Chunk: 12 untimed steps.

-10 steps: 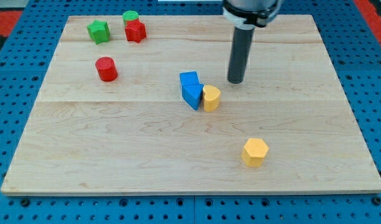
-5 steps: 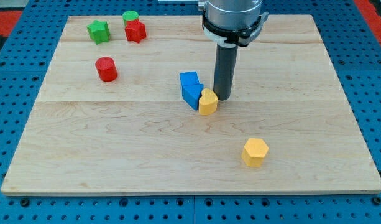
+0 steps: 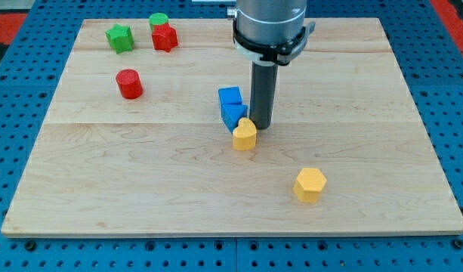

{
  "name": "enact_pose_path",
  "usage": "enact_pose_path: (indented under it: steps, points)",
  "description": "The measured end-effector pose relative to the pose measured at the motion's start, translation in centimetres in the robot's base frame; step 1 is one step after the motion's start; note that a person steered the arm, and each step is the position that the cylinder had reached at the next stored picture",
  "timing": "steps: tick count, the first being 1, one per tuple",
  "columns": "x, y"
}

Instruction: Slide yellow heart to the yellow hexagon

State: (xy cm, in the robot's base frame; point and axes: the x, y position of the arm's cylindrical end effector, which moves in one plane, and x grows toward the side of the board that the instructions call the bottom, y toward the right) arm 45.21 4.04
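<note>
1. Wooden board (image 3: 140, 181) lying on a blue pegboard surface (image 3: 20, 98), seen from the one camera.
2. Dark rod (image 3: 262, 94) hanging straight down from the arm's grey collar (image 3: 269, 26) near the middle of the board, upright.
3. My tip (image 3: 262, 125) down at the board, right at the upper right edge of the yellow heart (image 3: 245, 136), apparently touching it; no jaws on this tool, only a plain rod end, so nothing spread or pinched.
4. Yellow heart sitting just below and to the view's right of the two blue blocks, close against the lower one; exact contact hard to tell.
5. Blue blocks packed together just left of the rod: an upper blue block (image 3: 230, 97) and a lower blue block (image 3: 234, 115), shapes not clear enough to name.
6. Yellow hexagon (image 3: 310, 184) lower on the board, toward the view's bottom right of the heart, well apart from it, with bare wood between the two.
7. Red cylinder (image 3: 129, 84) alone at the view's left, well apart from the central group.
8. Near the view's top left: green star-like block (image 3: 119, 37), green cylinder (image 3: 158, 20), and a red star-like block (image 3: 165, 38) touching the green cylinder from below.
</note>
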Motion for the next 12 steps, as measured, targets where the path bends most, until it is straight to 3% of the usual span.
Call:
enact_pose_path:
  steps: [2, 4, 5, 6, 7, 9, 10, 12]
  points:
    - [3.9, -0.5]
    - [8.1, -6.3]
    - [8.1, -12.2]
    - [4.4, -13.1]
    - [3.0, -12.3]
    - [3.1, -3.6]
    - [3.1, -1.9]
    - [3.8, -5.0]
